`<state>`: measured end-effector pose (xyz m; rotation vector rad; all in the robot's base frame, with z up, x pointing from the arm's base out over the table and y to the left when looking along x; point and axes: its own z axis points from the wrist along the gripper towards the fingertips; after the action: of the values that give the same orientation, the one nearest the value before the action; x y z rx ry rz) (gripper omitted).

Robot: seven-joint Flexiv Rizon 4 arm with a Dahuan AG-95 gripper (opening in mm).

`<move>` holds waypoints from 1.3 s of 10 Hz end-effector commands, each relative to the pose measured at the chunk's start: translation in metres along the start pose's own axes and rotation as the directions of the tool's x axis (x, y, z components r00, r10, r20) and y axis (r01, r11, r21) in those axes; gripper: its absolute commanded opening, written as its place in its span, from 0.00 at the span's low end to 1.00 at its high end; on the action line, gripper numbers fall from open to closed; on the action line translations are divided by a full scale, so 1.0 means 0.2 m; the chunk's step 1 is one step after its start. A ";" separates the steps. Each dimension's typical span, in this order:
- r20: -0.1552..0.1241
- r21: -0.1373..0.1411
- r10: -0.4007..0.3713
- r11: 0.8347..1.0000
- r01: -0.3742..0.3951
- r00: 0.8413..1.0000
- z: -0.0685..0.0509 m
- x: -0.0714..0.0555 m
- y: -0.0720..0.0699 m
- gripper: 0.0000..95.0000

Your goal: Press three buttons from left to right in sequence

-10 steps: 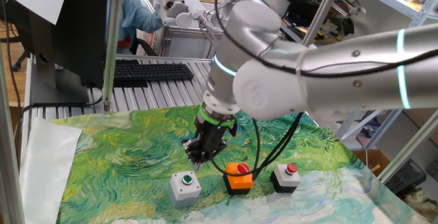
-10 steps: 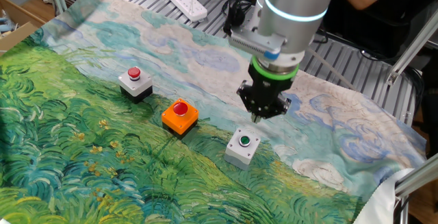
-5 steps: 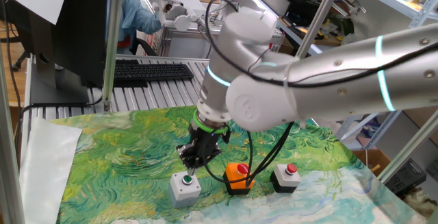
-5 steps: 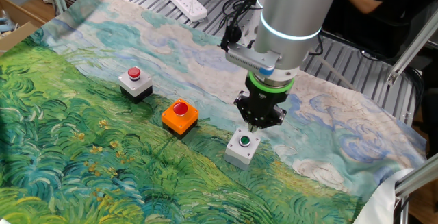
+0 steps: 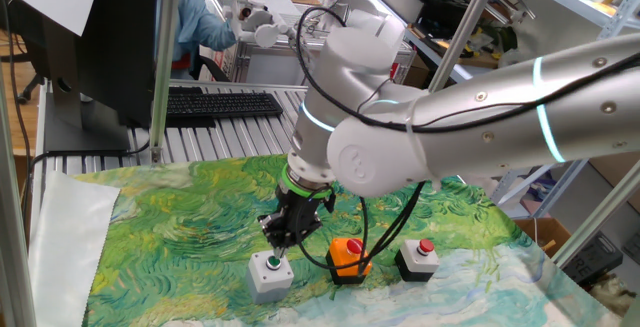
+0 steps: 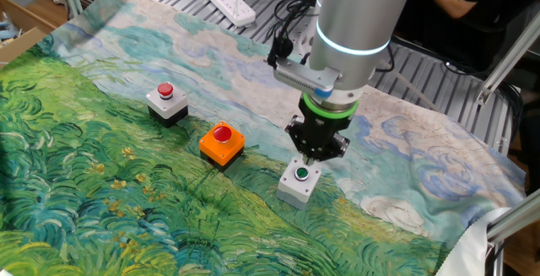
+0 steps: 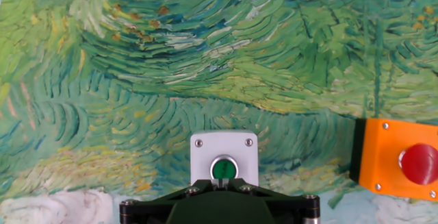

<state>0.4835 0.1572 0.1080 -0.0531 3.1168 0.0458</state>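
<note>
1. The silver arm fills the upper right of one fixed view, and its far end is cut off at the right edge.
2. A painted green and blue cloth covers the table; its edges run out of frame in both fixed views.
3. The gripper points straight down over the light grey box. Its fingers are together, and their very tips are hard to make out against the dark hand. In the hand view only the black gripper body shows along the bottom edge, hiding the near side of the box.
4. The light grey box with green cap is leftmost in the row, directly under the fingertips; whether they touch the cap cannot be told.
5. The orange box with red cap sits in the middle, cut off at the right edge in the hand view.
6. The light grey box with black base and small red cap sits rightmost, well apart from the gripper.
</note>
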 end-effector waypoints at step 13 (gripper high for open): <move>-0.003 0.004 0.010 1.000 -0.010 1.000 0.15 -0.05 -0.01 0.00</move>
<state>0.4956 0.1567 0.0814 -0.0386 3.1252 0.0414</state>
